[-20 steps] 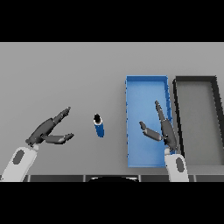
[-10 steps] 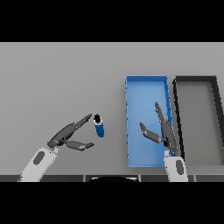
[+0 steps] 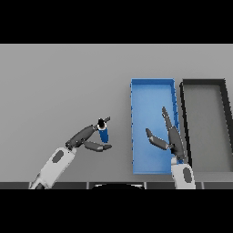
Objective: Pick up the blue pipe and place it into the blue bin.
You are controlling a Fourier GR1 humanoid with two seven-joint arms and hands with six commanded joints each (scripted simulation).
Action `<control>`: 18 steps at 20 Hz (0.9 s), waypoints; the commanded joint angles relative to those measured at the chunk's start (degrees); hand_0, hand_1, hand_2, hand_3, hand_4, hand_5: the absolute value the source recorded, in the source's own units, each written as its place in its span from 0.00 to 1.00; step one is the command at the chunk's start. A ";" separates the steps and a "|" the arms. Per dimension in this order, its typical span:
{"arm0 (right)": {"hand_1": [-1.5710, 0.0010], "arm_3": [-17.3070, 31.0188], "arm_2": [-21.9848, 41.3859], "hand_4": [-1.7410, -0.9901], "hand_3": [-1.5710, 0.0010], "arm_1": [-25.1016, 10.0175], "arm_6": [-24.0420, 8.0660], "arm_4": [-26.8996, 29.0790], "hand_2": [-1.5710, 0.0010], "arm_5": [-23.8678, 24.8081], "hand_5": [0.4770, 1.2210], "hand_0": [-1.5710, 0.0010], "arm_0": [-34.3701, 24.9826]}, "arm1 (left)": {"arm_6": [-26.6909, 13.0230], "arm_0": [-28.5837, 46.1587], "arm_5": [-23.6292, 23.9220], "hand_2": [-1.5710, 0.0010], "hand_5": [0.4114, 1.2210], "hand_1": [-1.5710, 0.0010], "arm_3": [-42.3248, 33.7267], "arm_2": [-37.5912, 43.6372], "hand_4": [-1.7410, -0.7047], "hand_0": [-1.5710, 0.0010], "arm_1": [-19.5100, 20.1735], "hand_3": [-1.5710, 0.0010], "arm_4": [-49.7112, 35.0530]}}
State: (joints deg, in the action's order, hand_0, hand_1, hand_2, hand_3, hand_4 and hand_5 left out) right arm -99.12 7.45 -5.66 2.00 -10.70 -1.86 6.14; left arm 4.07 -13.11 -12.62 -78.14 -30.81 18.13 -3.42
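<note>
The blue pipe [image 3: 104, 134] stands on end on the grey table, left of the blue bin [image 3: 152, 82], its dark ring end facing up. My left hand [image 3: 83, 137] reaches it from the lower left. Its straight fingers run behind the pipe's top and its thumb lies in front of the pipe's base, so the pipe sits between them. The hand is open, and I cannot tell if it grips the pipe. My right hand [image 3: 171, 139] is open over the blue bin, with fingers spread and holding nothing.
A black bin [image 3: 203, 82] stands right of the blue bin, close beside it. The grey table [image 3: 63, 82] stretches wide to the left and behind the pipe.
My left hand has moved right, from well left of the pipe to having its fingers and thumb on either side of it. The pipe has stayed in place. The right hand has barely moved.
</note>
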 commanded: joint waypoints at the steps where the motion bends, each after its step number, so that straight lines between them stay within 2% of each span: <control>1: 1.00 -0.06 0.00 0.72 1.00 0.04 -0.60 0.03 1.00 0.00 0.17 1.00 0.00 | 1.70 -0.13 -0.82 1.00 0.08 1.00 0.52 0.19 0.57 1.00 -1.06 1.00 -1.21; 3: 1.00 0.76 -0.34 0.71 1.00 0.21 -1.00 0.51 1.00 -0.08 0.17 1.00 -0.39 | 2.41 -1.33 -0.99 1.00 0.13 1.00 2.30 0.53 0.53 1.00 -3.28 1.00 -2.17; 5: 1.00 0.07 -0.19 0.72 1.00 0.05 0.03 0.41 1.00 -0.16 0.17 1.00 0.29 | 3.87 -1.83 -0.60 0.97 0.18 1.00 3.66 1.11 0.48 1.00 -4.74 1.00 -2.75; 6: 1.00 -0.32 -0.10 0.73 1.00 -0.20 -0.63 -0.08 1.00 0.02 0.17 1.00 0.24 | 3.96 -2.08 -0.61 0.93 0.21 0.97 3.93 1.46 0.46 1.00 -4.95 0.97 -3.15; 8: 1.00 0.62 -0.49 0.72 1.00 -0.22 -0.87 0.49 1.00 -0.27 0.17 1.00 0.07 | 3.30 -2.22 0.48 0.77 0.30 0.83 4.22 1.25 0.41 0.94 -6.64 0.86 -3.05; 9: 1.00 0.78 -0.27 0.72 1.00 0.16 -0.93 0.44 1.00 -0.19 0.17 1.00 0.16 | 2.89 -1.71 0.23 0.66 0.44 0.71 4.02 1.43 0.39 0.82 -7.44 0.69 -4.28; 10: 1.00 0.27 -0.69 0.73 1.00 -0.49 -0.78 0.70 1.00 -0.39 0.17 1.00 -0.10 | 2.36 -1.65 0.58 0.53 0.55 0.57 4.25 1.78 0.31 0.68 -7.95 0.55 -4.87; 12: 1.00 0.47 -0.48 0.73 1.00 -0.20 -1.03 0.88 1.00 -0.58 0.17 1.00 0.05 | 3.33 -1.59 0.49 0.34 0.71 0.36 4.00 0.76 0.21 0.43 -8.24 0.36 -3.52; 13: 1.00 0.82 -0.68 0.73 1.00 -0.08 -1.10 0.76 1.00 -0.21 0.17 1.00 -0.38 | 3.74 -1.46 -0.15 0.27 0.77 0.29 3.67 0.36 0.17 0.35 -7.79 0.30 -3.41; 15: 1.00 0.94 -0.72 0.73 1.00 -0.39 -0.36 0.72 1.00 -0.40 0.17 1.00 -0.35 | 8.29 -0.80 0.44 0.17 0.85 0.19 4.00 -0.68 0.11 0.22 -7.41 0.22 -2.63; 18: 1.00 1.28 -1.27 0.73 1.00 -0.79 -0.37 1.58 1.00 -0.93 0.17 1.00 -0.83 | 7.95 -0.49 2.36 0.09 0.92 0.10 3.29 -1.06 0.06 0.11 -8.14 0.14 -2.19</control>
State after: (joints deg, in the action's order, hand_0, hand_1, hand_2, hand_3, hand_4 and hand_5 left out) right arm -97.85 6.15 -6.48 1.65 -9.12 -2.75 5.28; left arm 12.07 -13.60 -10.38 -74.86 -31.86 10.01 -5.72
